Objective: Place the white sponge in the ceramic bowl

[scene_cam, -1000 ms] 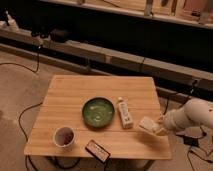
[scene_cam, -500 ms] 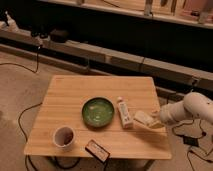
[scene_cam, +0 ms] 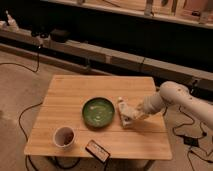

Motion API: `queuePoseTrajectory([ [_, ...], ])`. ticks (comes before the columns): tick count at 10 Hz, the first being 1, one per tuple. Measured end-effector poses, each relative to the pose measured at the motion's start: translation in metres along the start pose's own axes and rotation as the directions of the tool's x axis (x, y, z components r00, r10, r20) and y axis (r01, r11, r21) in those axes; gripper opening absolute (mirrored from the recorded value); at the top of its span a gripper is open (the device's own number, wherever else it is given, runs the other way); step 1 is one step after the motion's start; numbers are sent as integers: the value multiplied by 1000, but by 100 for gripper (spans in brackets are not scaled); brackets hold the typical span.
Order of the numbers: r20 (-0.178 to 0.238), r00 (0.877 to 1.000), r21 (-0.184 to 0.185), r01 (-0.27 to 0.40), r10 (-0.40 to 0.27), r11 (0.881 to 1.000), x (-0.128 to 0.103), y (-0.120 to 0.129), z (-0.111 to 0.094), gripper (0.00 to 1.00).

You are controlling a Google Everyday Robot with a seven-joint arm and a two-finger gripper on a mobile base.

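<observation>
Wooden table [scene_cam: 65,100] is standing before dark shelves. Near its front left corner a white cup [scene_cam: 64,136] is sitting, at the front edge a dark box [scene_cam: 97,150]. At centre the ceramic bowl [scene_cam: 98,111] is waiting, empty. Just right of it, above a white bottle [scene_cam: 123,112], the gripper [scene_cam: 131,116] is pinching the white sponge [scene_cam: 129,118], shut on it; the sponge seems soft and light, best gripped across its flat sides.

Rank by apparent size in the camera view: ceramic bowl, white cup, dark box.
1. Ceramic bowl, clearly largest.
2-3. White cup and dark box: look alike, unranked.
Pincer is right of the bowl, over the table.
</observation>
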Motion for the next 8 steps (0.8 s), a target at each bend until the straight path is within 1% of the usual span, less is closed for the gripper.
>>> queuePoseTrajectory([
  [2, 8, 999, 26, 49, -49, 998, -31, -14, 1, 1],
  [3, 11, 997, 31, 70, -70, 997, -44, -18, 1, 1],
  [4, 14, 996, 32, 89, -89, 996, -56, -19, 3, 1],
  [5, 19, 994, 21, 106, -106, 994, -68, -16, 10, 4],
  [6, 30, 993, 3, 118, -118, 993, -80, -9, 20, 12],
  [7, 44, 990, -6, 132, -132, 991, -94, -5, 27, 22],
  [8, 56, 986, -5, 158, -158, 987, -111, -4, 34, 32],
])
